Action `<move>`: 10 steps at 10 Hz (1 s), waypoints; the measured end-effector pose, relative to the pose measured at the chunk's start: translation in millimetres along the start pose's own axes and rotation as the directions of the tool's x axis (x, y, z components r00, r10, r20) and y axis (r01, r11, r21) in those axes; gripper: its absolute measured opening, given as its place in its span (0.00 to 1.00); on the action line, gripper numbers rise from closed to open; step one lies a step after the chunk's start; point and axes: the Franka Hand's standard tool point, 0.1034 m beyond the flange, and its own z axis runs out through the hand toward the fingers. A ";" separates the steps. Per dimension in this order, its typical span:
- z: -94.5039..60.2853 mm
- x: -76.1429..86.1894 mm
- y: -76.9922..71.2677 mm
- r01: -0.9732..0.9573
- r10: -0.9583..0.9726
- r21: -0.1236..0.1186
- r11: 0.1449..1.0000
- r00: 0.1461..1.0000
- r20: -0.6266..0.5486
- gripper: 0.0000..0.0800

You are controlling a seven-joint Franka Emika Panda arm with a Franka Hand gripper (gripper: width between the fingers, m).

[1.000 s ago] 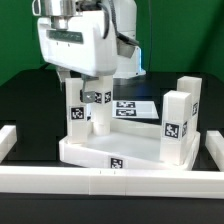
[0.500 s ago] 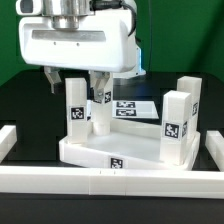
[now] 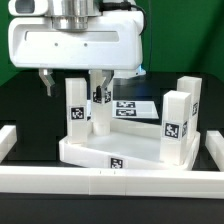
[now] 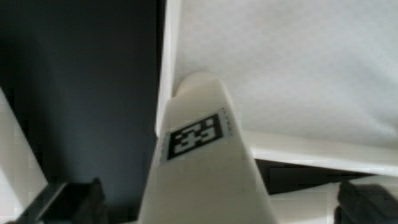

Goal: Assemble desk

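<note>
A: Setting: a black table (image 3: pixel 30 110) before a green backdrop, fenced at the front and sides by white border rails (image 3: pixel 110 180). What does the figure show of the claw?

B: The claw (image 3: pixel 72 80) stands spread wide above the exterior view's left part of the tabletop (image 3: pixel 100 150). Its two fingers (image 3: pixel 47 80) straddle an upright leg (image 3: pixel 75 105) without pinching it. In the wrist view the same leg (image 4: pixel 205 150) rises between the dark fingertips (image 4: pixel 71 200), its tag facing the camera.

A: And outward from there, how far has assembly come?

B: The tabletop lies rim-up on the table. A second leg (image 3: pixel 100 105) stands just behind the first, and two more (image 3: pixel 180 118) stand at the exterior view's right. All four appear planted upright, so the work is judged to be late.

A: What is left?

B: Probably a check that each leg is seated fully, and perhaps turning the desk over.

A: What is hidden?

B: The arm's body covers the upper scene. The joints are not visible, so how firmly each leg is fixed cannot be told. The marker board (image 3: pixel 135 106) shows only partly.
</note>
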 end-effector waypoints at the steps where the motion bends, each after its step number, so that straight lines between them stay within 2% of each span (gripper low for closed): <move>1: -0.2 0.0 0.7 0.087 -0.087 -0.013 0.996 0.996 0.006 0.81; 4: -0.3 -0.5 2.4 0.252 -0.252 -0.035 0.967 0.968 0.023 0.81; 6: 0.1 -0.8 2.7 0.254 -0.254 -0.035 0.966 0.967 0.024 0.78; 7: 0.2 -0.9 2.7 0.248 -0.247 -0.035 0.968 0.969 0.024 0.57; 8: 0.3 -1.0 2.7 0.230 -0.229 -0.035 0.973 0.973 0.024 0.57; 9: 0.3 -1.1 2.8 0.230 -0.229 -0.035 0.973 0.973 0.024 0.36; 10: 0.4 -1.1 2.9 0.226 -0.226 -0.035 0.973 0.974 0.024 0.36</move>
